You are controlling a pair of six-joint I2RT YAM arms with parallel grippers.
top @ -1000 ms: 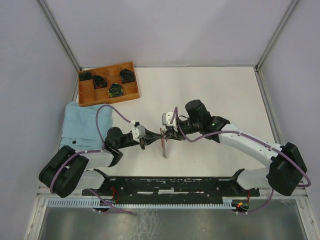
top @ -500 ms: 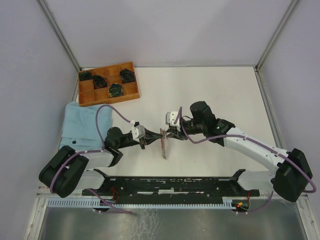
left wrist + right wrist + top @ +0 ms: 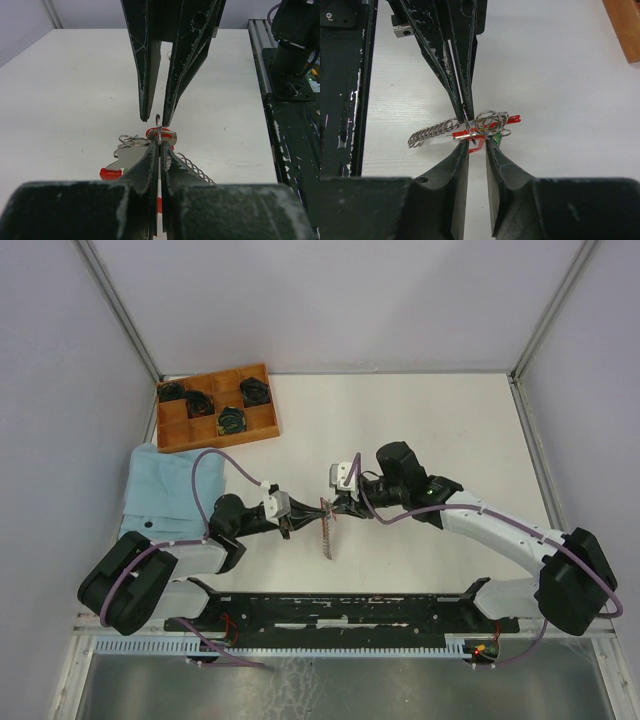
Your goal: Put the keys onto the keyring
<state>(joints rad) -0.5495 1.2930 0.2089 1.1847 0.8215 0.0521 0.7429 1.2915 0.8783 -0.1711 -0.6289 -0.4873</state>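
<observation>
Silver wire of the keyring (image 3: pixel 159 122) is pinched edge-on between the tips of your left gripper (image 3: pixel 159 145), whose jaws are pressed together on it with no gap showing. Your right gripper (image 3: pixel 156 121) meets it head-on from the opposite side, jaws parted a little so the ring stands in the slot between its fingertips (image 3: pixel 145 116); neither tip visibly touches the wire. In the right wrist view the same ring sits above those parted tips, with a cluster of smaller rings (image 3: pixel 490 120) just beside it and the silver chain (image 3: pixel 432 132) trailing off to one side. A key with a red head (image 3: pixel 111 173) lies in the bundle behind the ring, and a sliver of green (image 3: pixel 497 137) shows near one right fingertip; you cannot tell from these views whether any key is threaded on. From above, the two grippers meet over the white table (image 3: pixel 450 420) in front of the arm bases, near its middle. A wooden tray (image 3: pixel 272 430) holding dark coils sits at the far left corner, well apart from them, with a light blue cloth (image 3: pixel 160 490) nearer on the left.
</observation>
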